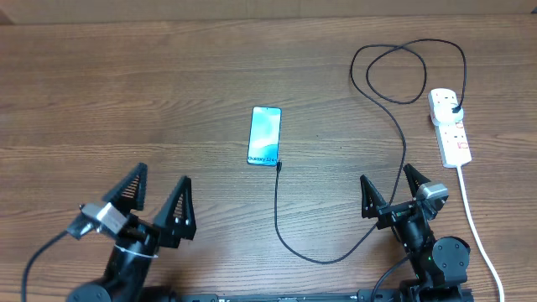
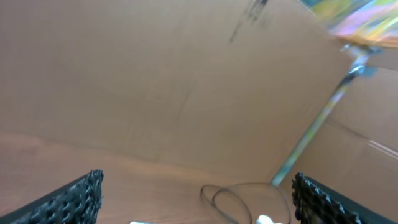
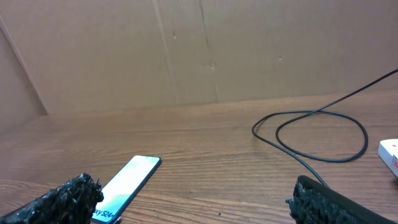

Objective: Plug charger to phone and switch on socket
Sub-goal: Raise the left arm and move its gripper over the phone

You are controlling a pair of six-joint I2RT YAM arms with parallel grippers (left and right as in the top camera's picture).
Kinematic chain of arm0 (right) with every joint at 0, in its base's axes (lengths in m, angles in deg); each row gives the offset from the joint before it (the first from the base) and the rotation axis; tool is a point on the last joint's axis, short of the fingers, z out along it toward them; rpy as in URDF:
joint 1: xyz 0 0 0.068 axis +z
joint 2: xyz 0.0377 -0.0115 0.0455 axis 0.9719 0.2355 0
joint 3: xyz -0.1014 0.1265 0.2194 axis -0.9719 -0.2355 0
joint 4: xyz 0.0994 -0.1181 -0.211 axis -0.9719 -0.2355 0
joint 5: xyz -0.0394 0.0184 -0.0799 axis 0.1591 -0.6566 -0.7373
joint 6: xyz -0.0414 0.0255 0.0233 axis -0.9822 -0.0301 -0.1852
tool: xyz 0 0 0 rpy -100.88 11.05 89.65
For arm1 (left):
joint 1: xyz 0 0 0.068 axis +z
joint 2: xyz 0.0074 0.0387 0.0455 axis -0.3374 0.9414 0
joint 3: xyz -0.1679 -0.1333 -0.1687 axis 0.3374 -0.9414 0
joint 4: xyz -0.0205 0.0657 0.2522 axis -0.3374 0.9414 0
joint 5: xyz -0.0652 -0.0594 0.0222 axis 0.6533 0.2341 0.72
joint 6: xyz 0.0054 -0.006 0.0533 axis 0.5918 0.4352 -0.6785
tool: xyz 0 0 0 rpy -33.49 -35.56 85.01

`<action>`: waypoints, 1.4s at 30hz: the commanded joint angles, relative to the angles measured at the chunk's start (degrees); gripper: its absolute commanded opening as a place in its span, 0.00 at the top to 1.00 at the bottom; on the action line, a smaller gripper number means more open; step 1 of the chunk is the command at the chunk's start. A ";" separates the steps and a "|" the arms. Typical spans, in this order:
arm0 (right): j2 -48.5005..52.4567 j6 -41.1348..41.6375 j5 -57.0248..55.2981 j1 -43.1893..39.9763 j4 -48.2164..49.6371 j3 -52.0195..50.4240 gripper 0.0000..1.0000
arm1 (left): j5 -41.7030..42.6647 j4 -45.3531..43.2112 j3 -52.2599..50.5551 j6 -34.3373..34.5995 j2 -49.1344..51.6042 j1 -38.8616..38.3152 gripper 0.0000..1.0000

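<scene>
The phone (image 1: 264,135), where do we have it?

Let us go from the left. First we meet our left gripper (image 1: 162,174), hanging over the near edge of the table (image 1: 126,84) with its jaws spread wide and nothing between them. Its own wrist view is blurred.

And next?

Mid-table we see the phone lying flat, screen up and lit light blue, its lettered end toward us.

The charger (image 1: 278,205)?

Its small tip (image 1: 278,164) lies just beside the phone's near right corner, and we cannot tell whether it is seated. The black cable runs toward us, bends right, passes under our right gripper (image 1: 386,174) and loops at the far side. Its black plug (image 1: 454,106) sits in the far end of the socket (image 1: 450,134).

That right gripper?

Also spread wide and empty, well apart from the phone.

And farthest right?

We have the socket lying flat, its thick white cord (image 1: 474,218) trailing toward us.
</scene>
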 commanded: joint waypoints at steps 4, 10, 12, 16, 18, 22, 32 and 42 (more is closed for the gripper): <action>-0.42 0.13 -0.37 0.22 0.20 -0.61 0.00 | -1.95 16.72 15.67 -10.84 17.07 0.57 0.00; -0.42 0.13 -0.37 0.22 0.20 -0.61 0.00 | 3.41 32.68 29.92 -14.69 36.41 0.57 0.00; -0.42 0.13 -0.37 0.22 0.20 -0.61 0.00 | 8.50 32.22 31.10 -14.67 39.65 0.57 0.00; -0.42 0.13 -0.37 0.22 0.20 -0.61 0.00 | 19.78 28.15 31.34 -14.75 43.80 0.57 0.00; -0.42 0.13 -0.37 0.22 0.20 -0.61 0.00 | 20.61 27.15 31.34 -14.75 45.29 0.57 0.00; -0.42 0.13 -0.37 0.22 0.20 -0.61 0.00 | 20.09 27.47 31.36 -16.28 47.54 0.57 0.00; -0.42 0.13 -0.37 0.22 0.20 -0.61 0.00 | 5.07 41.75 42.01 -21.18 53.22 -3.74 0.00; -0.42 0.13 -0.37 0.22 0.20 -0.61 0.00 | -5.16 64.78 61.68 -22.99 72.43 -13.57 0.00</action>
